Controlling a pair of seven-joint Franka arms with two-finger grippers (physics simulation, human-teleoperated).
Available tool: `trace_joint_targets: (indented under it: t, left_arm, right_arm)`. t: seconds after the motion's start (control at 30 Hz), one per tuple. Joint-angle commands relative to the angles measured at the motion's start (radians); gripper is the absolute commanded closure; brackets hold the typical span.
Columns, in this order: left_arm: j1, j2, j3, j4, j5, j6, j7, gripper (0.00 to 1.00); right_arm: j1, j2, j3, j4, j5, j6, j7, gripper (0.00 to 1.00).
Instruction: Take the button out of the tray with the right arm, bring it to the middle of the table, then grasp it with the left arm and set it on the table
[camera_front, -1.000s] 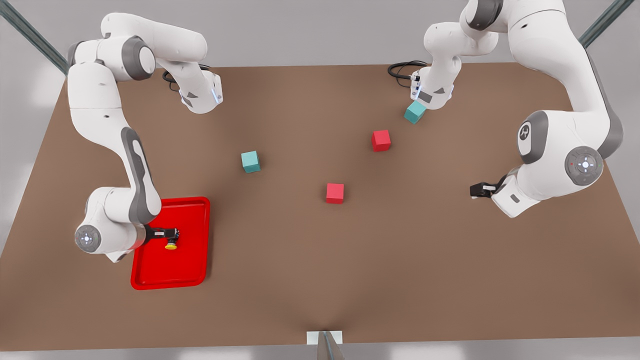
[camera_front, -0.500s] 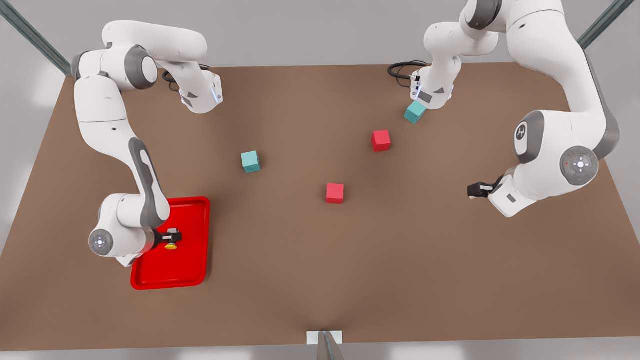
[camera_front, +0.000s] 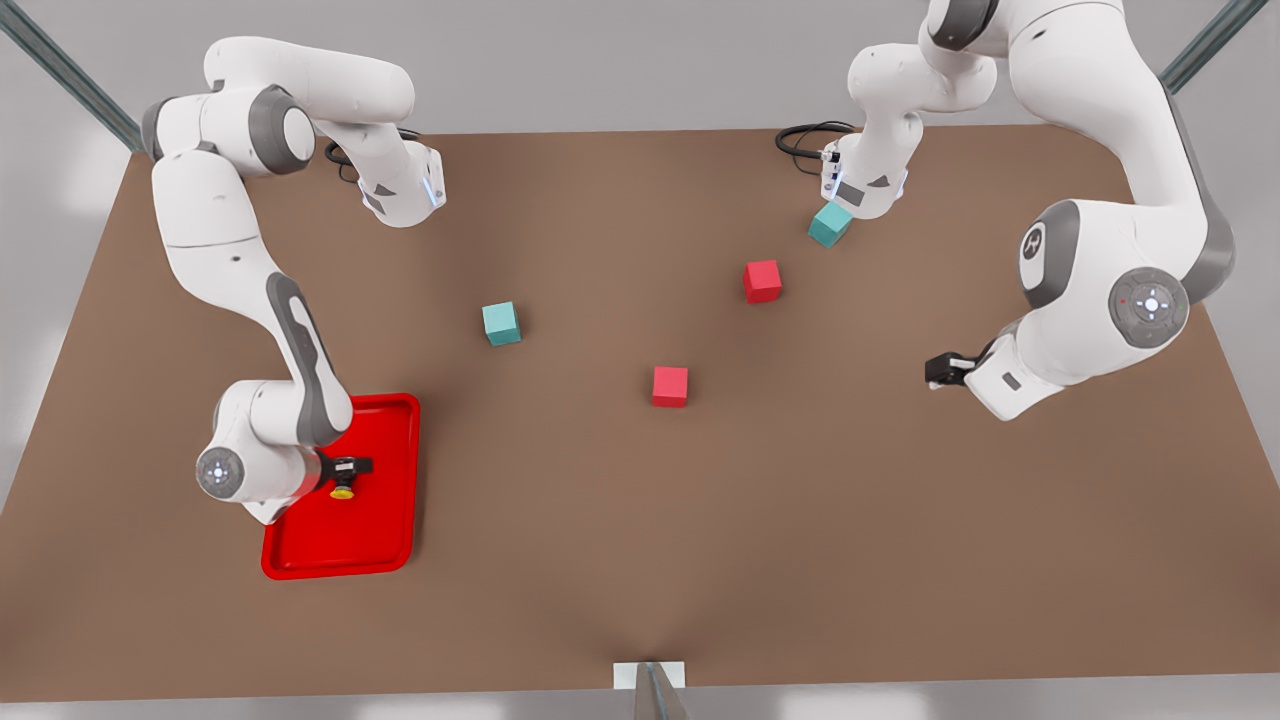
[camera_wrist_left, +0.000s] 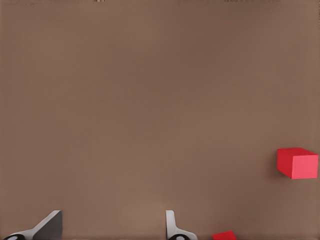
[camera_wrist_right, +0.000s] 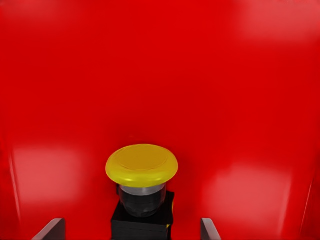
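Button (camera_front: 343, 490): one, in the tray (camera_front: 385, 540), between the right gripper's (camera_front: 350, 468) spread fingers
Left gripper (camera_front: 938, 370): fingers apart, empty, over the table (camera_front: 640, 560)
Cubes: two red, two teal

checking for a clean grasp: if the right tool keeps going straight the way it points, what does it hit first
Most likely the button. In the right wrist view it sits between the open fingers of the right tool, with the tray floor beneath. How far off it is remains unclear.
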Motion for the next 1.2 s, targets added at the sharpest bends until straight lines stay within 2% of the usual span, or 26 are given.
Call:
trace_joint_targets:
  t: [0.0, 0.1, 0.3, 0.37, 0.57, 0.73, 0.77, 0.9, 0.97, 1.17]
  left_arm:
    - [0.002, -0.008, 0.001, 0.001, -0.001, 0.004, -0.021, 0.00]
    - [0.011, -0.009, 0.004, 0.000, -0.001, 0.010, 0.016, 0.00]
    - [-0.025, -0.009, -0.001, 0.001, 0.064, 0.008, -0.035, 0.00]
    - [-0.030, -0.011, -0.001, 0.001, 0.062, 0.004, -0.041, 0.00]
    - [-0.033, -0.016, 0.001, 0.001, 0.067, 0.002, -0.046, 0.00]
    - [-0.047, 0.004, 0.004, 0.047, 0.057, -0.030, -0.059, 0.00]
    - [-0.048, 0.004, 0.004, 0.047, 0.060, -0.028, -0.059, 0.00]
    - [-0.050, 0.000, 0.002, 0.046, 0.065, -0.016, -0.050, 0.00]
    - [-0.051, 0.007, 0.004, 0.063, 0.060, -0.024, -0.052, 0.00]
    - [-0.038, 0.006, 0.006, 0.069, 0.056, -0.047, -0.043, 0.00]
  right_arm:
    - [0.009, -0.014, -0.001, -0.003, 0.001, 0.017, -0.013, 0.00]
    - [0.010, -0.045, -0.001, -0.100, -0.019, 0.139, -0.013, 0.00]
    - [0.006, -0.046, -0.001, -0.117, -0.021, 0.146, -0.018, 0.00]
    - [0.004, -0.045, -0.001, -0.117, -0.021, 0.145, -0.018, 0.19]
    - [0.004, -0.034, -0.001, -0.117, -0.022, 0.148, -0.018, 0.21]
    - [0.001, -0.030, -0.001, -0.117, -0.022, 0.169, -0.018, 0.33]
    - [0.000, -0.030, -0.001, -0.117, -0.022, 0.168, -0.018, 0.39]
    - [0.001, -0.034, -0.001, -0.117, -0.022, 0.160, -0.019, 0.51]
    - [0.001, -0.037, -0.001, -0.117, -0.022, 0.155, -0.019, 0.62]
    - [-0.002, -0.054, 0.000, -0.108, -0.022, 0.137, -0.013, 0.66]
